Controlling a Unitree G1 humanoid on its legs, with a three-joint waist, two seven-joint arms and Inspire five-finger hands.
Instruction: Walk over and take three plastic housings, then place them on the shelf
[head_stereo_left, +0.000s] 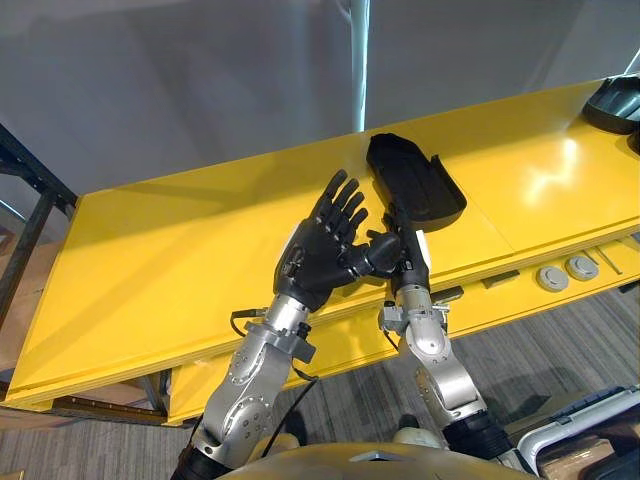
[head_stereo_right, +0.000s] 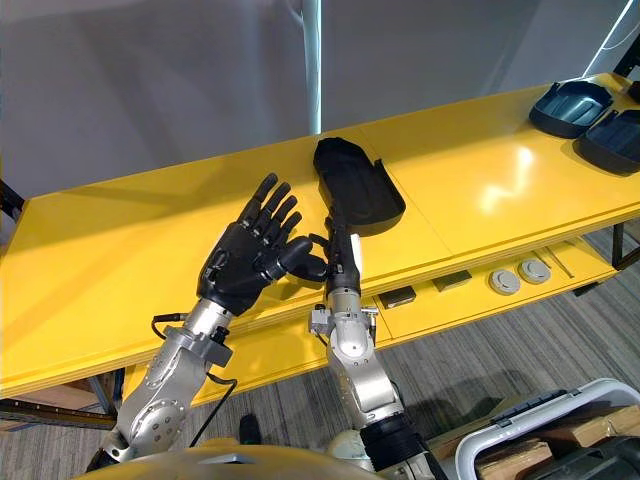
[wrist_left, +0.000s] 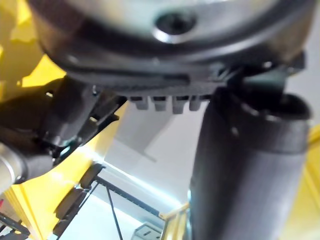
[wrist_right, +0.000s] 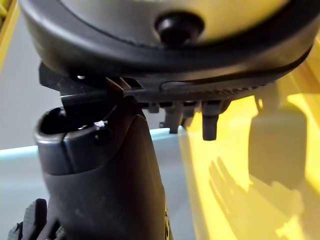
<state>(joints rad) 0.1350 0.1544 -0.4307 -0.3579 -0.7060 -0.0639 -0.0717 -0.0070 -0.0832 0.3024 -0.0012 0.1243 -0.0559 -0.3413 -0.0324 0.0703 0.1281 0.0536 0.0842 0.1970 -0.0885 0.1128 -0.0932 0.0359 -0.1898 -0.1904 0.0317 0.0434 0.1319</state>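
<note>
A black plastic housing (head_stereo_left: 415, 180) lies hollow side up on the yellow table (head_stereo_left: 160, 270), near its middle. My left hand (head_stereo_left: 322, 245) is raised above the table just near-left of the housing, open with its fingers spread and straight. My right hand (head_stereo_left: 410, 258) stands edge-on beside the left thumb. Its straight fingers point at the housing and reach its near end; I cannot tell whether they touch it. Two more dark housings (head_stereo_right: 570, 105) (head_stereo_right: 615, 140) sit at the table's far right end.
Two round grey discs (head_stereo_left: 553, 278) (head_stereo_left: 581, 266) and small dark blocks (head_stereo_left: 500, 279) lie on the lower yellow ledge along the table's front. A white-rimmed crate (head_stereo_right: 540, 440) stands on the floor at the lower right. A black metal frame (head_stereo_left: 30, 200) stands at the left.
</note>
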